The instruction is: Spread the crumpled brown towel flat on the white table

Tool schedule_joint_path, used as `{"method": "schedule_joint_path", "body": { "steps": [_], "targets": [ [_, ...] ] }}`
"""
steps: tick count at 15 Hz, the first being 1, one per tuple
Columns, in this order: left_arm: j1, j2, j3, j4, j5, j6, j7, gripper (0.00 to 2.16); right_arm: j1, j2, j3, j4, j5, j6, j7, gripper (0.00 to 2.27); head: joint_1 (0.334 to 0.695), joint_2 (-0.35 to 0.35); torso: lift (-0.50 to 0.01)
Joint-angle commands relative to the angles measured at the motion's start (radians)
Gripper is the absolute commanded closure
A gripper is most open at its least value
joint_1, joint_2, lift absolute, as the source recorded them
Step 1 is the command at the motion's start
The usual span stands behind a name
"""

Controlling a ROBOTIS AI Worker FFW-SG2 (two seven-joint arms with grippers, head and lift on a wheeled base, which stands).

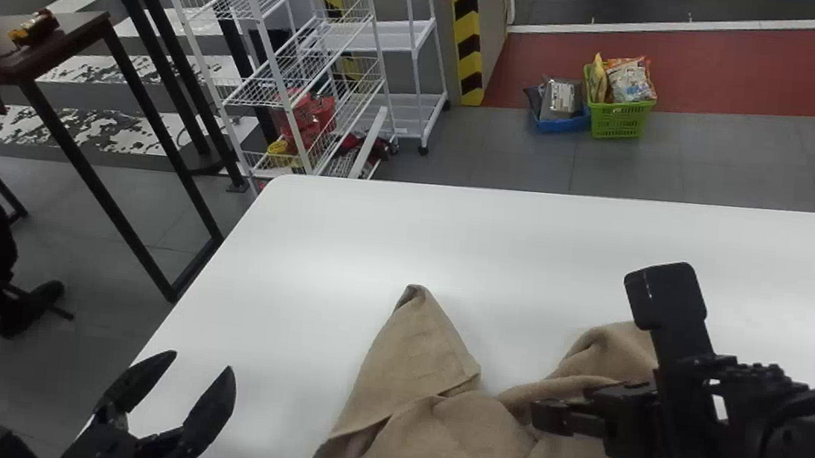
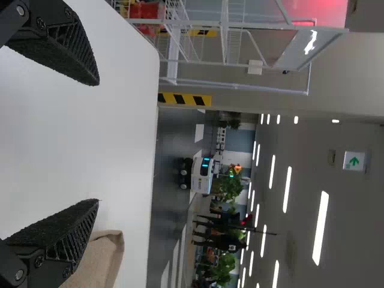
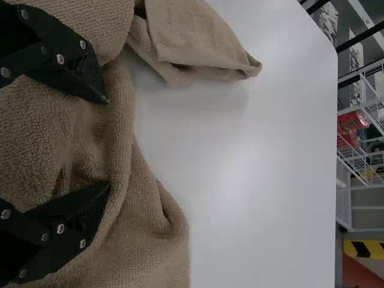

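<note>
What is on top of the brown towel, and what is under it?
The open right pincer is over the brown towel. Below is the white table; whatever else the folds hide cannot be seen.

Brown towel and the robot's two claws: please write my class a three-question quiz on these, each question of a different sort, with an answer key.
1. Fill in the blank: The crumpled brown towel lies on the white table, and the claw at the towel is the robot's ____ one.
2. True or false: The towel is already spread flat.
3. Multiple choice: The fingers of the left claw are
A) pressed together
B) apart
C) clamped on a basket

Key: 1. right; 2. false; 3. B
</note>
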Motion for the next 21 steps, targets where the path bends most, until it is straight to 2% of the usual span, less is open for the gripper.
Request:
{"method": "schedule_joint_path", "body": {
  "steps": [1, 3, 6, 8, 12, 13, 15, 16, 17, 21],
  "targets": [
    [-0.007, -0.003, 0.002, 0.006, 0.0, 0.0, 0.0, 0.12, -0.017, 0.001, -0.002, 0.024, -0.011, -0.027, 0.0, 0.85, 0.695, 0.35, -0.123],
    [-0.01, -0.003, 0.002, 0.011, 0.0, 0.0, 0.0, 0.12, -0.017, 0.001, -0.02, 0.026, -0.043, -0.064, -0.003, 1.22, 0.695, 0.35, -0.123],
    [-0.019, -0.003, 0.003, 0.015, 0.0, 0.0, 0.0, 0.12, 0.004, 0.001, -0.051, 0.018, -0.059, -0.14, -0.005, 1.53, 0.695, 0.35, -0.123],
    [-0.022, -0.003, 0.003, 0.02, -0.002, 0.0, 0.0, 0.12, 0.038, 0.001, -0.075, -0.02, -0.082, -0.168, -0.005, 1.53, 0.695, 0.35, -0.123],
    [-0.027, -0.003, 0.016, 0.03, 0.002, 0.0, 0.0, 0.13, 0.173, 0.001, -0.151, -0.234, -0.097, -0.113, 0.006, 1.53, 0.695, 0.35, -0.123],
    [-0.028, -0.003, 0.016, 0.03, 0.002, 0.0, 0.0, 0.13, 0.181, 0.001, -0.177, -0.252, -0.106, -0.048, 0.008, 1.48, 0.695, 0.35, -0.123],
    [-0.031, -0.003, 0.009, 0.027, 0.002, 0.0, 0.0, 0.13, 0.173, 0.001, -0.186, -0.246, -0.111, -0.051, 0.012, 0.83, 0.695, 0.35, -0.123],
    [-0.031, -0.003, 0.008, 0.027, 0.0, 0.0, 0.0, 0.13, 0.167, 0.001, -0.181, -0.231, -0.106, -0.076, 0.021, 0.65, 0.695, 0.35, -0.123],
    [-0.031, -0.003, 0.006, 0.027, 0.0, 0.0, 0.0, 0.13, 0.162, 0.001, -0.17, -0.217, -0.097, -0.143, 0.029, 0.36, 0.695, 0.35, -0.123],
    [-0.031, -0.003, 0.014, 0.03, 0.002, 0.0, 0.0, 0.13, 0.046, -0.032, -0.118, -0.171, 0.029, -0.088, 0.077, 0.28, 0.695, 0.35, -0.123]
  ]
}}
